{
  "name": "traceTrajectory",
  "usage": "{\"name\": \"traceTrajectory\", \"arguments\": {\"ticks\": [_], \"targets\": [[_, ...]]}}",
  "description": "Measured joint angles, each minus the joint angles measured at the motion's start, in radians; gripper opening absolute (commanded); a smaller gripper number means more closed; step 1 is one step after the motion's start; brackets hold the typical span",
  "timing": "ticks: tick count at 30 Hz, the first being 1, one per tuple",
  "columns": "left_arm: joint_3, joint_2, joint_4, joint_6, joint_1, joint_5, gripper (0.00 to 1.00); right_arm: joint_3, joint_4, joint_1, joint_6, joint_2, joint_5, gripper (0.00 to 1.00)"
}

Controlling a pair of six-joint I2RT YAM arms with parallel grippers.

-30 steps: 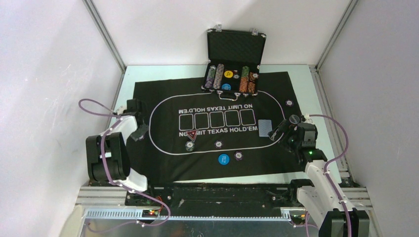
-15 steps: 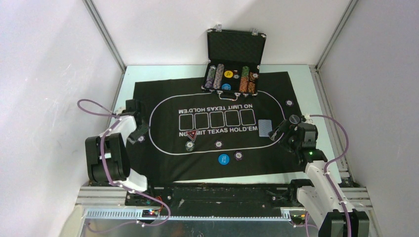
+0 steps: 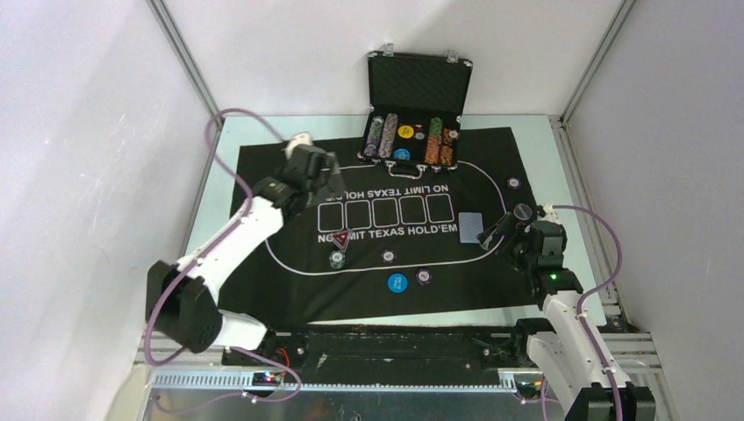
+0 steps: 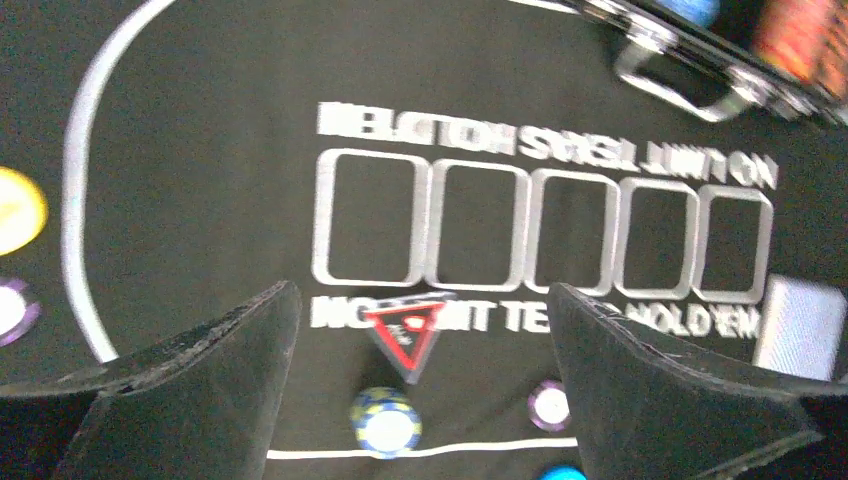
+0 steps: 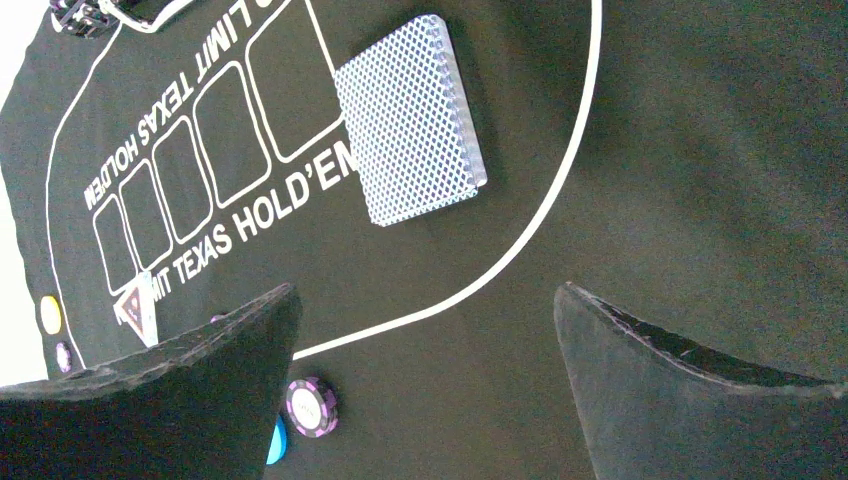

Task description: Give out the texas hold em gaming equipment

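Progress: partial; several chips [image 3: 424,277] and card deck [image 5: 410,120] laid on felt mat [image 3: 289,281]; chip stacks [image 3: 386,136] left in case [image 3: 419,83] | left gripper [image 4: 422,300]: jaws apart, empty, above mat | right gripper [image 5: 425,295]: jaws apart, empty, near deck

Ahead of my left pincer [image 4: 422,295] the case [image 4: 700,60] is blurred and cut off by the top edge, and the blue chip [image 4: 563,473] near it is clipped at the bottom edge. My right pincer [image 5: 425,290] hides most of that chip behind a finger [image 5: 180,400].
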Motion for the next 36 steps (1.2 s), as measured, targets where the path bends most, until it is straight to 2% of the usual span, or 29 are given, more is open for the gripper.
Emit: {"name": "traceTrajectory", "arguments": {"ticks": [4,7,13,22,36], "targets": [[0.147,0.154,-0.002,0.066,-0.177,0.064,0.97,-0.001,0.0,-0.001,0.0,0.0,0.0,1.0],[0.202,0.292,-0.009,0.092,-0.286,0.103,0.94,-0.001,0.0,-0.002,0.0,0.0,0.0,1.0],[0.253,0.52,-0.065,0.109,-0.407,0.178,0.92,-0.002,0.0,-0.002,0.001,-0.001,0.0,1.0],[0.256,0.568,-0.096,0.112,-0.439,0.222,0.84,-0.014,0.001,-0.002,0.002,0.008,-0.01,1.0],[0.241,0.615,-0.043,0.111,-0.423,0.224,0.76,-0.014,0.002,-0.003,0.007,0.019,-0.011,1.0]]}}
